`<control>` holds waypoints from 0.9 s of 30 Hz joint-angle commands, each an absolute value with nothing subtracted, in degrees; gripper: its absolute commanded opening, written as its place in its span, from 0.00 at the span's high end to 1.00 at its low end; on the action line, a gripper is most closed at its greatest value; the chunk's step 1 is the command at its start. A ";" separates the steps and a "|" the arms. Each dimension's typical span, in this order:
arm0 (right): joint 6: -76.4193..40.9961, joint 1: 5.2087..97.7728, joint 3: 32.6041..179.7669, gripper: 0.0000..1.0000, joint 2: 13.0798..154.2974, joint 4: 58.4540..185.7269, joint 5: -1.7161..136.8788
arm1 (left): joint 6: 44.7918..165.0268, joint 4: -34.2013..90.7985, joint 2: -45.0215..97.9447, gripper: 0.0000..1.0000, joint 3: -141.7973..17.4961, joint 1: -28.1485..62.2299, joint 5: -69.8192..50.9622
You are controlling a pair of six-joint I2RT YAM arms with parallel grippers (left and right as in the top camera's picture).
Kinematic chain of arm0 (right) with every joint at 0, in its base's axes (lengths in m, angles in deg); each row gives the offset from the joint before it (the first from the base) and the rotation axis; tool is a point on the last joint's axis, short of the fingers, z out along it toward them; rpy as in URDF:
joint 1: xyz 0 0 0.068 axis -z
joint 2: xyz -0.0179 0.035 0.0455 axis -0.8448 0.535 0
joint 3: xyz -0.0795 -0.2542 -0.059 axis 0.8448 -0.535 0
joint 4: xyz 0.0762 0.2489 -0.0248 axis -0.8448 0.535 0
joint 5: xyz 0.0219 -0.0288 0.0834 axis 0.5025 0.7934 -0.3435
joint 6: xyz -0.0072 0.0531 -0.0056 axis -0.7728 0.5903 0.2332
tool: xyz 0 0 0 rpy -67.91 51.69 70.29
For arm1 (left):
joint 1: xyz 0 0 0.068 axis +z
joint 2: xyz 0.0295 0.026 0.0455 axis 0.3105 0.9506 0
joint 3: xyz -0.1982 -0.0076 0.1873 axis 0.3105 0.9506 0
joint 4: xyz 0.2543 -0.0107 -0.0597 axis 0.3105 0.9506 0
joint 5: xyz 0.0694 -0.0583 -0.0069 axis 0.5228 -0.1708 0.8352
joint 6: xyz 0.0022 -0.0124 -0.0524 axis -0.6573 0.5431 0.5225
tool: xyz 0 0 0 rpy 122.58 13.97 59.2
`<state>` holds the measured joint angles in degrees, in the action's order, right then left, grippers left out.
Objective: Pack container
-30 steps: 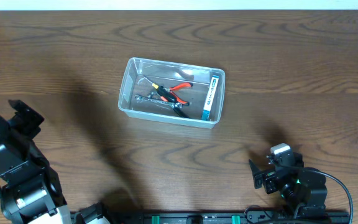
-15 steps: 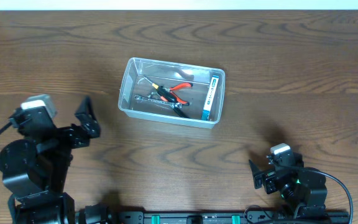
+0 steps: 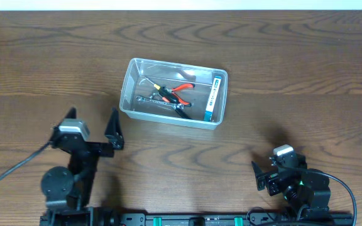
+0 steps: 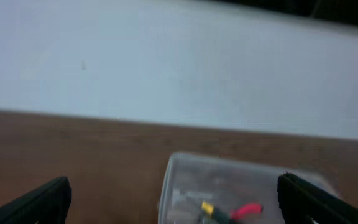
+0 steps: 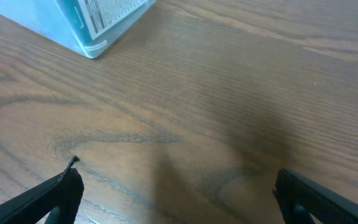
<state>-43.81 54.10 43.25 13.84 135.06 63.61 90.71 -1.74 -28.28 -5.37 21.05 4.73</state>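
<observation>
Toward the far middle of the table (image 3: 307, 63) sits the container (image 3: 173, 94), with red pliers (image 3: 184, 88), a yellow-tipped tool (image 3: 158, 90) and a blue-and-white box (image 3: 213, 97) inside. The left gripper (image 3: 93, 120) hangs near its front-left corner, jaws spread wide and empty. The right gripper (image 5: 182, 199) sits well apart near the front edge, also wide and empty. The risk, as I judge it, is that the tub looks light. A spread left finger clipping the rim could shove or tip it and spill the tools.
</observation>
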 commanded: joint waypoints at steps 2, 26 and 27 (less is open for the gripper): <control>-43.00 54.32 42.79 0.01 13.23 135.13 63.35 | 89.95 -2.16 -32.08 0.02 1.30 19.98 7.36; -43.00 54.32 42.79 0.01 13.23 135.13 63.35 | 89.95 -1.26 -45.09 0.02 14.61 18.54 7.34; -43.00 54.32 42.79 0.01 13.23 135.13 63.35 | 89.95 -0.76 -45.09 0.02 14.63 18.54 7.34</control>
<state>-43.81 54.10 43.20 13.84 135.06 63.61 90.71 -1.04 -44.58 13.96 18.71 6.61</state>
